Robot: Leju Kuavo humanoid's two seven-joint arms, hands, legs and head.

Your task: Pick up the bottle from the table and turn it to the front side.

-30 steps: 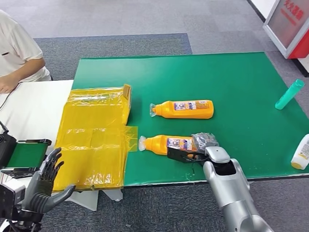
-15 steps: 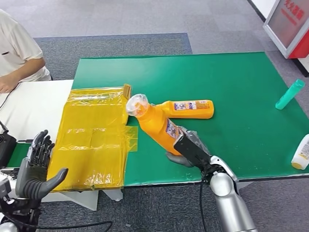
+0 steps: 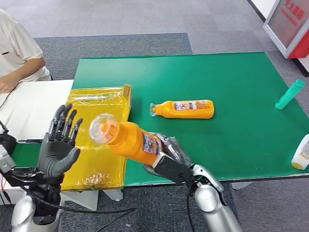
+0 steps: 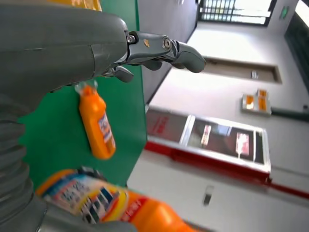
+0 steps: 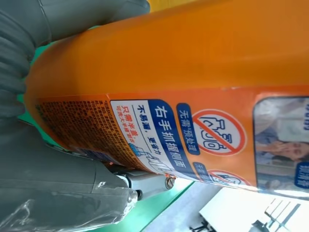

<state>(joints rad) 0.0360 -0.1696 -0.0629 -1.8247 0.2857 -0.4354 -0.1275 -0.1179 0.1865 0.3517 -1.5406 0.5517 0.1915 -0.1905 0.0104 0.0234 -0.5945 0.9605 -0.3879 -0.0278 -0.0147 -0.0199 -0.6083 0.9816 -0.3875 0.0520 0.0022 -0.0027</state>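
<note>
Orange bottle (image 3: pixel 133 141) gripped around its base by the right hand (image 3: pixel 168 157) and lifted clear of the green desk (image 3: pixel 236 87), near its front edge. Lay tilted, clear cap end aimed toward the left hand (image 3: pixel 58 147). Printed label (image 5: pixel 175 140) turned toward the right wrist camera. Left hand raised beside the cap, palm facing it, fingers (image 3: pixel 65 121) spread wide, holding nothing, not touching the bottle. Second orange bottle (image 3: pixel 184 109) lay flat farther back on the desk. Yellow plastic sheet (image 3: pixel 96 108) spread under the raised bottle. Teal bottle (image 3: pixel 289 94) and white bottle (image 3: pixel 301 152) lay near the right edge.
</note>
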